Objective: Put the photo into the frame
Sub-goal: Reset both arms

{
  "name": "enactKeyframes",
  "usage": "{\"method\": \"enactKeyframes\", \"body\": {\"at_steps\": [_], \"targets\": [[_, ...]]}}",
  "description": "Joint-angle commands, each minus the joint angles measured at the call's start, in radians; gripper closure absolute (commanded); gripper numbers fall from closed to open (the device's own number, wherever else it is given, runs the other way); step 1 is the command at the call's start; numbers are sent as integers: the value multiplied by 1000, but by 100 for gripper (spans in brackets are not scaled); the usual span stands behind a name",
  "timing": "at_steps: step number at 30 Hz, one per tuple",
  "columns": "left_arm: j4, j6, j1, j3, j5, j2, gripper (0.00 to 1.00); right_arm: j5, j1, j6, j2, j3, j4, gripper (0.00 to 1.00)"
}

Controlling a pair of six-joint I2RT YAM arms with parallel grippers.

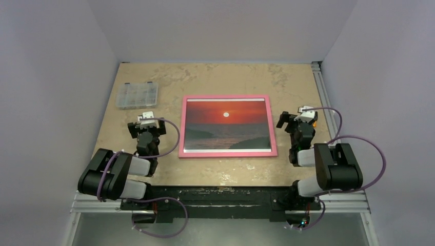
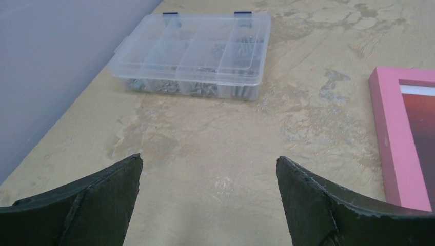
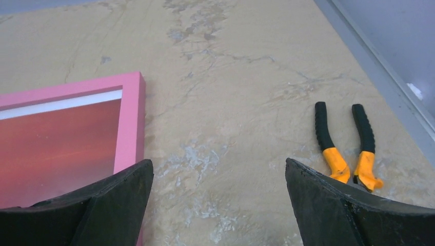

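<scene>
The pink frame (image 1: 228,152) lies flat mid-table, and the sunset photo (image 1: 227,125) fills its opening, picture side up. The frame's left rail (image 2: 396,138) shows at the right of the left wrist view, with a strip of the photo (image 2: 423,128) inside it. In the right wrist view the frame's right corner (image 3: 129,120) and the photo (image 3: 56,148) show at the left. My left gripper (image 1: 147,115) hovers left of the frame, open and empty (image 2: 209,164). My right gripper (image 1: 302,113) hovers right of the frame, open and empty (image 3: 219,166).
A clear plastic compartment box (image 1: 136,94) with small metal parts sits at the back left (image 2: 192,54). Orange-and-black pliers (image 3: 349,148) lie right of the right gripper, near the metal rail (image 1: 324,97) along the table's right edge.
</scene>
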Motion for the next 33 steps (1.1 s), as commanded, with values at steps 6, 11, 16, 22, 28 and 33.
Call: {"method": "enactKeyframes", "body": {"at_steps": [6,11,16,22,28,33], "targets": [[25,27,5,90,65,9,0,-12,3,-33,79,52,92,3],[-22,13,8,120,47,5,0,-83,4,-65,85,80,48,3],[-19,17,8,120,48,7,0,-95,4,-72,84,84,35,3],[-33,16,10,126,48,5,0,-94,3,-72,82,84,34,2],[-41,17,10,130,52,7,0,-95,3,-72,83,84,34,2],[-122,-7,34,153,92,-16,0,-94,3,-72,82,84,34,2]]}}
